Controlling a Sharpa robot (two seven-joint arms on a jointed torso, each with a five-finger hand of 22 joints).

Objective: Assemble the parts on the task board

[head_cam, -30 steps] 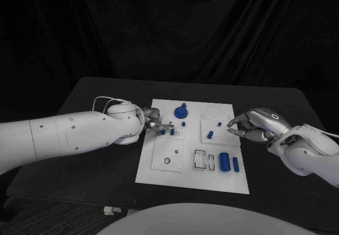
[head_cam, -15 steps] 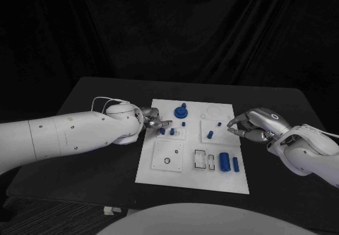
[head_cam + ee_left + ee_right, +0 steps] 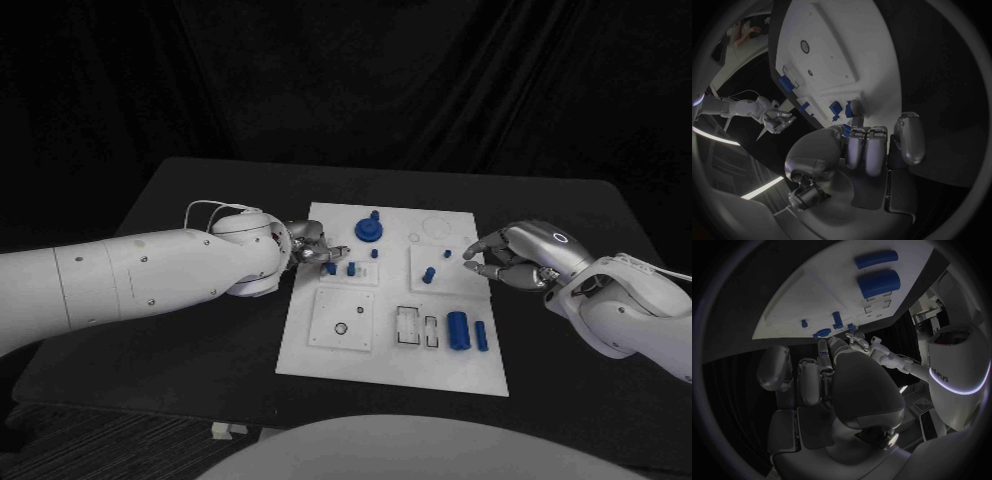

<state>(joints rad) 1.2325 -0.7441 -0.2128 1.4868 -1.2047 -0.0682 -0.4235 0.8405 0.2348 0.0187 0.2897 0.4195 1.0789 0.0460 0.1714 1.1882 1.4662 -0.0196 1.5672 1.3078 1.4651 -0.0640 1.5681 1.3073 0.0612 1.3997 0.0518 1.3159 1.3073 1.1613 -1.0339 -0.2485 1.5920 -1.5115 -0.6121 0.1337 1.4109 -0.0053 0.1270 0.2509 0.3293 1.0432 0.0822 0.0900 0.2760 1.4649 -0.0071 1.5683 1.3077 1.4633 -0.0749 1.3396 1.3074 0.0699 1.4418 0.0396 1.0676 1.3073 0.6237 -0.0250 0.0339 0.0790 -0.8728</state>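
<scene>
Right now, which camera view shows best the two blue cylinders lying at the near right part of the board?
The right wrist view: the two blue cylinders appear large and unobstructed. The head view shows them small on the task board. In the left wrist view they are tiny blue spots.

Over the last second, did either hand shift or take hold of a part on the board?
The left hand has barely moved and is still by the small blue pegs; whether it holds anything cannot be told. The right hand stays hovering at the board's right edge, fingers curled, with nothing seen in it. The blue parts lie as before.
</scene>
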